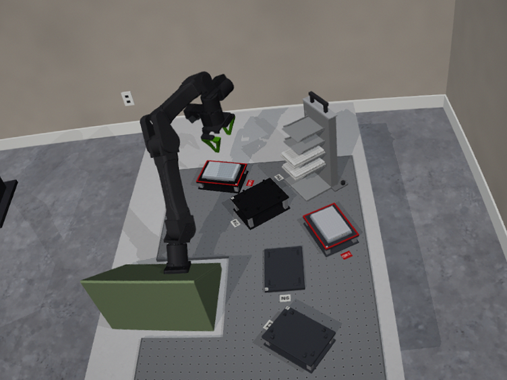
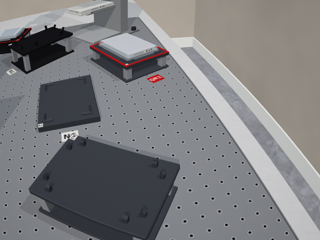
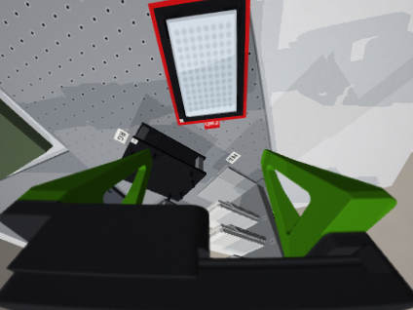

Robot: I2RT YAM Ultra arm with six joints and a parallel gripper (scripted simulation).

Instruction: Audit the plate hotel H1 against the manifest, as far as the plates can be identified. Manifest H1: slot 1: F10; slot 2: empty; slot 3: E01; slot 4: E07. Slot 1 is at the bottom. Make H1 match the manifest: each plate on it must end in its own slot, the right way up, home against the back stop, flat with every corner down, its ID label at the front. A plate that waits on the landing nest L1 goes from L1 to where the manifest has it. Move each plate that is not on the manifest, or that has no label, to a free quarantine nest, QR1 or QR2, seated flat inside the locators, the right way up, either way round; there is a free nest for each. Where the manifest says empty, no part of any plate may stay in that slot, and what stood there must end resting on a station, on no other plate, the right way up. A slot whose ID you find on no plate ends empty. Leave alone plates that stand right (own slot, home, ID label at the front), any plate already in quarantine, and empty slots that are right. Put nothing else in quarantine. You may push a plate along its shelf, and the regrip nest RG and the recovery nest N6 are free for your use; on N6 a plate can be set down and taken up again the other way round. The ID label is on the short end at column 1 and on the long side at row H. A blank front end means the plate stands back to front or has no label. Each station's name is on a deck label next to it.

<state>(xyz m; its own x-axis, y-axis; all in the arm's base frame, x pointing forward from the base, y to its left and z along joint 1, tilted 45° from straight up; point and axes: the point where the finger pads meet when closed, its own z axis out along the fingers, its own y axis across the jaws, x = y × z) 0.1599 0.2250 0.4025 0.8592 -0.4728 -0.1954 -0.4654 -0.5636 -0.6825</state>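
My gripper (image 1: 221,135) (image 3: 206,155) is open and empty. It hangs high above the back left of the deck, over the QR2 nest (image 1: 243,172) (image 3: 171,88). A white plate (image 1: 218,170) (image 3: 206,63) (image 2: 10,32) lies in that nest. The plate hotel H1 (image 1: 333,152) (image 2: 121,15) stands at the back right. It holds two white plates, one (image 1: 303,156) above the other (image 1: 304,169) (image 2: 90,6), on its two lower shelves; both show in the wrist view (image 3: 236,221). The two upper shelves are bare. A plate marked E10 (image 1: 331,224) (image 2: 126,45) sits in the QR1 nest (image 1: 342,240) (image 2: 144,60).
The black regrip nest RG (image 1: 260,201) (image 2: 41,38) (image 3: 166,168) stands between QR2 and the hotel. The flat N6 pad (image 1: 283,268) (image 2: 67,102) and the raised landing nest (image 1: 299,336) (image 2: 103,180) at the front hold no plate. The arm's green base block (image 1: 153,299) is at the left.
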